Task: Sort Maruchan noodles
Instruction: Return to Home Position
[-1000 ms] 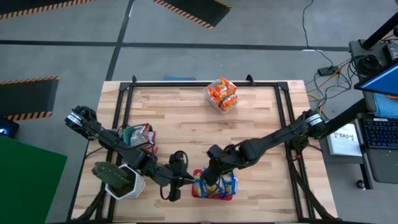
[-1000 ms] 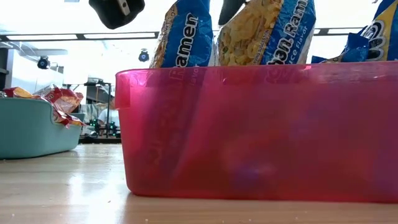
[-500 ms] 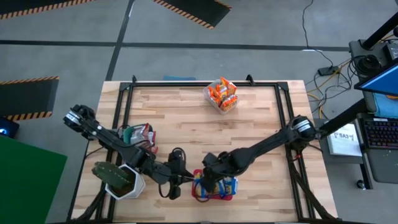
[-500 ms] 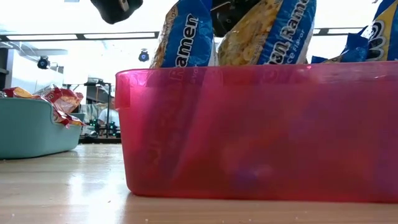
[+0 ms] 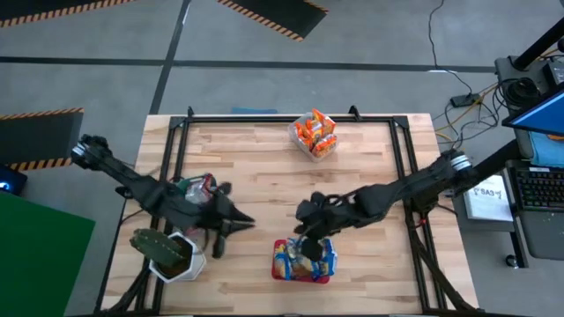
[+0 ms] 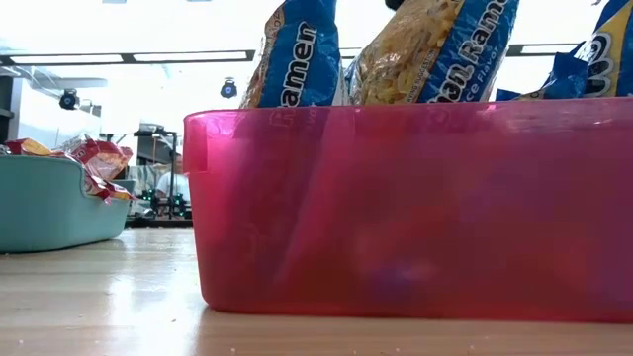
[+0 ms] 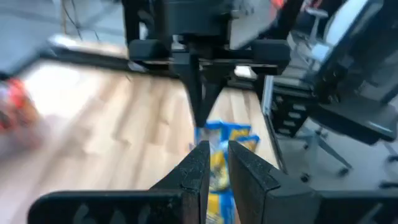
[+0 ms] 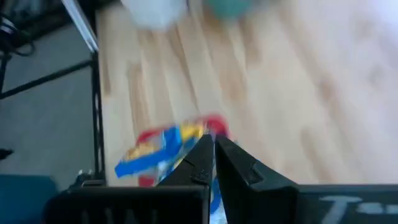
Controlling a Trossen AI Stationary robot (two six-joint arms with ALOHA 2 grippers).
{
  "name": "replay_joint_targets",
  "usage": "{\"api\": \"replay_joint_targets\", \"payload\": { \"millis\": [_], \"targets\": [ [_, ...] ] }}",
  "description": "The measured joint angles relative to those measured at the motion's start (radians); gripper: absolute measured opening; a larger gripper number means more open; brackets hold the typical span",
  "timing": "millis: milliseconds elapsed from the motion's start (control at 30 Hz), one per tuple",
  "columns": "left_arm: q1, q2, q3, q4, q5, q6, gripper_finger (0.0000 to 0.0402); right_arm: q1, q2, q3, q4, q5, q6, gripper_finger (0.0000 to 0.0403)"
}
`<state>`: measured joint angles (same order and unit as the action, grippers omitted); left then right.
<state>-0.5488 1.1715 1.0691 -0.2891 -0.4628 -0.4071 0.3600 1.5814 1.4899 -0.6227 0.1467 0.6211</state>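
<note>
The wooden table carries the red bin below the fingers of the right gripper, the teal bin and white cactus pot behind those of the left gripper, the clear bin well beyond both

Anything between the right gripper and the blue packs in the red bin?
Nothing visible. The right gripper hangs over the red bin's far edge, above the blue packs standing in it. The left gripper is off by the teal bin.
</note>
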Motion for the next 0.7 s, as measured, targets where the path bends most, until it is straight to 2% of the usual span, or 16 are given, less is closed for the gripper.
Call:
{"api": "replay_joint_targets", "payload": {
  "millis": [167,367,567,700],
  "targets": [
    [0.000,-0.139,0.000,-0.055,-0.078,0.092,0.0039,-0.042,-0.106,-0.045,0.144,0.019,-0.230,0.0009],
    [0.002,-0.279,-0.032,-0.065,-0.137,0.155,0.0039,-0.111,-0.222,-0.161,0.314,0.010,-0.374,0.0009],
    [0.001,-0.430,-0.160,-0.039,-0.204,0.148,0.0039,-0.158,-0.349,-0.368,0.450,0.009,-0.472,0.0009],
    [0.001,-0.547,-0.272,-0.020,-0.246,0.082,0.0039,-0.195,-0.437,-0.488,0.440,0.024,-0.523,0.0009]
  ]
}}
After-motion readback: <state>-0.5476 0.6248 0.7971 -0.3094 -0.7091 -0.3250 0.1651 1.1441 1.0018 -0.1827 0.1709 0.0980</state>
